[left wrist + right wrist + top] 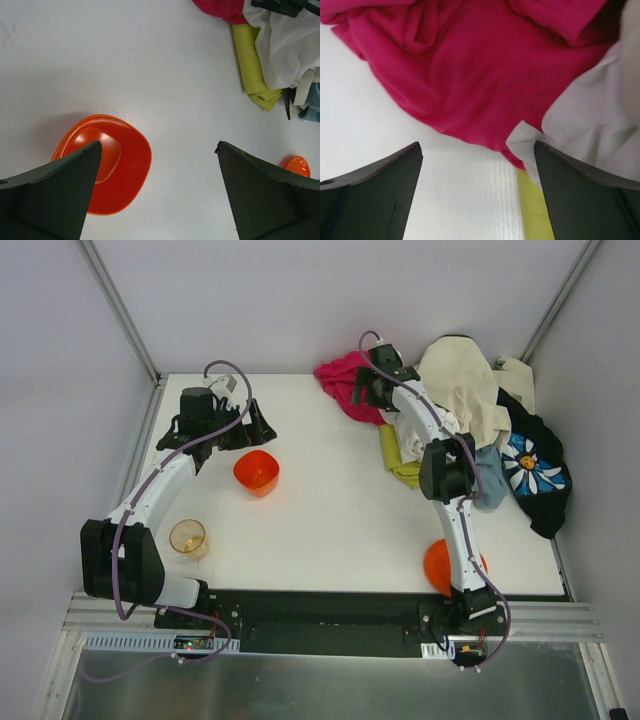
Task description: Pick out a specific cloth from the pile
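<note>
The yellow-green cloth [398, 458] lies at the pile's left edge, partly under a white garment. It also shows in the left wrist view [252, 65] and as a strip in the right wrist view [535, 210]. The pile [470, 400] of cream, white, light blue and black daisy-print garments sits at the back right. A magenta cloth [345, 380] lies at its left. My right gripper [360, 390] is open and empty over the magenta cloth's near edge [480, 65], its midpoint [477, 150] above bare table. My left gripper [240, 435] is open and empty [157, 145].
A red-orange bowl [257, 471] sits just below the left gripper, also seen from the left wrist [107, 165]. An amber cup [188, 537] stands at the front left. An orange round object [445, 565] lies by the right arm's base. Walls enclose the table.
</note>
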`<state>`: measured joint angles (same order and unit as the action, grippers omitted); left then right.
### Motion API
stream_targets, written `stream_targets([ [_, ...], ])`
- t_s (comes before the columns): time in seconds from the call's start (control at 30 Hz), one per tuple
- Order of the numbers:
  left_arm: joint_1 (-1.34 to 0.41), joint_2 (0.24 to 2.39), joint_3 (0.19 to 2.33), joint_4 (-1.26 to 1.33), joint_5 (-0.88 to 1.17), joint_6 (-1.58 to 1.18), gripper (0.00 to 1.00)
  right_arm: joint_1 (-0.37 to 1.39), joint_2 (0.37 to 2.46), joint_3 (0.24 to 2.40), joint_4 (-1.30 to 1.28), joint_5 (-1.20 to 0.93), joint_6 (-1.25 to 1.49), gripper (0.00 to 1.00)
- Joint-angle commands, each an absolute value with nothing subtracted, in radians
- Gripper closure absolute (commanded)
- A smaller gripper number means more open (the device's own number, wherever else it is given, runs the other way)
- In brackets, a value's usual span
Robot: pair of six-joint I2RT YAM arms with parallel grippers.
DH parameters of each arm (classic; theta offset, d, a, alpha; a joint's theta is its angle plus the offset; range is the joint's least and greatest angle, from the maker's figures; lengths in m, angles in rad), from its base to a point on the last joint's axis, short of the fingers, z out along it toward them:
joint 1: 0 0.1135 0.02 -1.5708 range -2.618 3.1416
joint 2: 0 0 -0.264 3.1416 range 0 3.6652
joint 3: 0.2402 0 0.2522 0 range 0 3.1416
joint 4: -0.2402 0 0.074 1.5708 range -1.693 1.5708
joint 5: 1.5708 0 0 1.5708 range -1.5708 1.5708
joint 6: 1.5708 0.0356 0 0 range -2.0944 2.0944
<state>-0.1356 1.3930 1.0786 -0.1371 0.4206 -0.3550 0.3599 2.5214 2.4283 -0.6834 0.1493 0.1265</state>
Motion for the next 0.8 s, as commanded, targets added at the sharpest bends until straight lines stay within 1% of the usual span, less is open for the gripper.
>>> stream_targets([
  [0.0,-0.123,1.404,1.097,-0.113,0.457,-0.367,0.01,0.322,2.505,2.419,-0.657,0.222,0.178,0.05],
  [0.17,-0.123,1.420,1.104,-0.114,0.471,-0.368,0.01,0.285,2.556,2.439,-0.701,0.178,0.239,0.11],
  [0.23,-0.123,1.422,1.104,-0.114,0.474,-0.368,0.01,0.276,2.574,2.447,-0.706,0.140,0.259,0.19],
  [0.4,-0.123,1.422,1.106,-0.114,0.471,-0.368,0.01,0.272,2.628,2.491,-0.724,0.089,0.284,0.31],
  [0.47,-0.123,1.422,1.104,-0.112,0.469,-0.370,0.01,0.268,2.641,2.494,-0.727,0.066,0.291,0.39],
  [0.5,-0.123,1.422,1.103,-0.113,0.469,-0.371,0.01,0.267,2.652,2.494,-0.730,0.057,0.296,0.46],
  [0.53,-0.123,1.422,1.103,-0.112,0.468,-0.371,0.01,0.265,2.655,2.494,-0.730,0.046,0.299,0.60],
  [0.6,-0.123,1.422,1.100,-0.114,0.468,-0.374,0.01,0.259,2.668,2.494,-0.735,0.017,0.308,0.80],
  [0.67,-0.123,1.422,1.100,-0.114,0.466,-0.376,0.01,0.250,2.672,2.491,-0.735,-0.027,0.311,0.95],
  [0.7,-0.123,1.422,1.098,-0.114,0.469,-0.377,0.01,0.245,2.671,2.487,-0.736,-0.034,0.310,1.00],
  [0.77,-0.123,1.422,1.098,-0.114,0.471,-0.379,0.01,0.239,2.654,2.476,-0.732,-0.047,0.304,0.99],
])
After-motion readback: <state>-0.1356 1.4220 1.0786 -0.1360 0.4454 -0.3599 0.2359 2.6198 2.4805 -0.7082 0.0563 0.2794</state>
